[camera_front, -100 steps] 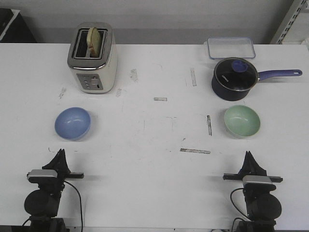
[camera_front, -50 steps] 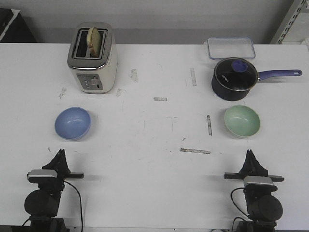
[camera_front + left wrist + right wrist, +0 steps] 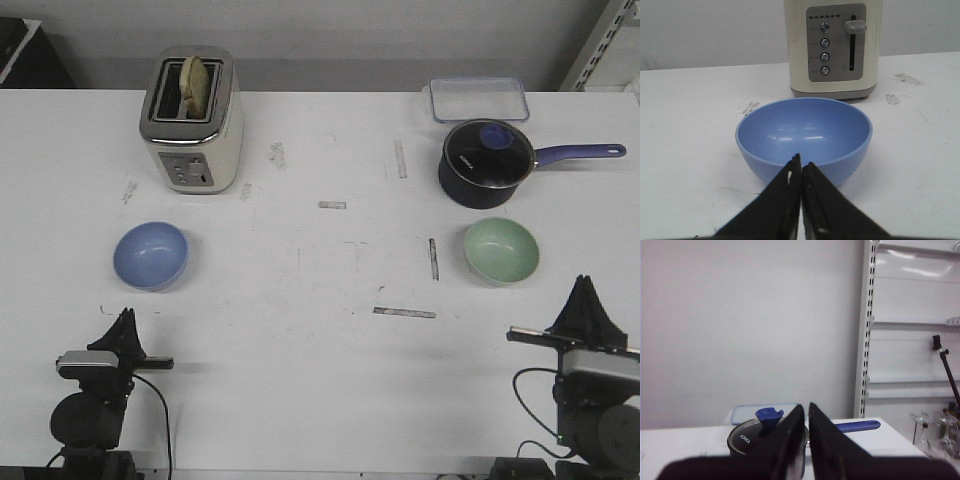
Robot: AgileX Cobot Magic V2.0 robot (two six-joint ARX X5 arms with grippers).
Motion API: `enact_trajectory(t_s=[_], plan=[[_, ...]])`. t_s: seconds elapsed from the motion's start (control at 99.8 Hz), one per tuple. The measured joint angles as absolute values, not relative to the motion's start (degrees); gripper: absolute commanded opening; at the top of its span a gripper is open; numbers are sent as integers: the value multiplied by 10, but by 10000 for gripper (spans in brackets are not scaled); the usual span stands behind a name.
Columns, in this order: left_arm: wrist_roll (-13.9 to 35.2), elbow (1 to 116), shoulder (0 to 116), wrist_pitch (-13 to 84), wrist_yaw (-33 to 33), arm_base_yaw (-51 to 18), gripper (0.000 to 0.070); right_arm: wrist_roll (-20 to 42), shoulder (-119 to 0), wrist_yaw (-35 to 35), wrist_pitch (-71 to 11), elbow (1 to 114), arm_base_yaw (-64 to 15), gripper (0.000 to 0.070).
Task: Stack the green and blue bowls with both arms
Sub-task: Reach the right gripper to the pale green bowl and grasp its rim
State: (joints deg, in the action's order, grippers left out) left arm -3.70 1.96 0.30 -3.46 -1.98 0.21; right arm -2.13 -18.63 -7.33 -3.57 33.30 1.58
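Observation:
The periwinkle blue bowl [image 3: 150, 254] sits upright and empty on the left of the white table. My left gripper [image 3: 125, 314] rests just in front of it, shut and holding nothing. In the left wrist view the blue bowl [image 3: 804, 132] lies right beyond the left gripper [image 3: 801, 161], whose tips point at its near wall. The mint green bowl [image 3: 501, 250] sits upright on the right. My right gripper [image 3: 583, 284] is in front of it and to its right, lifted and shut on nothing. The right wrist view shows the right gripper [image 3: 806, 408] but not the green bowl.
A cream toaster [image 3: 192, 120] holding bread stands behind the blue bowl. A dark navy saucepan [image 3: 484, 162] with a lid and a long handle sits just behind the green bowl, and a clear lidded container [image 3: 479, 98] lies further back. Metal shelving [image 3: 912, 335] stands beyond the table's right end.
My right arm has lifted and swung to the right, so its camera now looks level over the table. The left arm and both bowls have not moved.

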Motion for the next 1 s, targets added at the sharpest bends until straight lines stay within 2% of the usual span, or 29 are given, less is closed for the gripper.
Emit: enact_trajectory(t_s=[0.261, 0.371, 0.491, 0.621, 0.802, 1.002], plan=[[-37, 20, 3, -35, -20, 2, 2, -21, -456, -38, -268, 631, 16, 33], [-37, 20, 3, -35, -20, 2, 2, -26, -557, -8, -348, 715, 26, 165], [-37, 20, 3, -35, -20, 2, 2, -43, -644, 16, -385, 746, 43, 347], [-37, 20, 3, -35, -20, 2, 2, -73, -706, 25, -406, 746, 74, 427], [-37, 20, 3, -35, -20, 2, 2, -105, -792, 89, -444, 746, 136, 431], [-37, 20, 3, -35, -20, 2, 2, -116, -889, 95, -439, 746, 174, 430]])
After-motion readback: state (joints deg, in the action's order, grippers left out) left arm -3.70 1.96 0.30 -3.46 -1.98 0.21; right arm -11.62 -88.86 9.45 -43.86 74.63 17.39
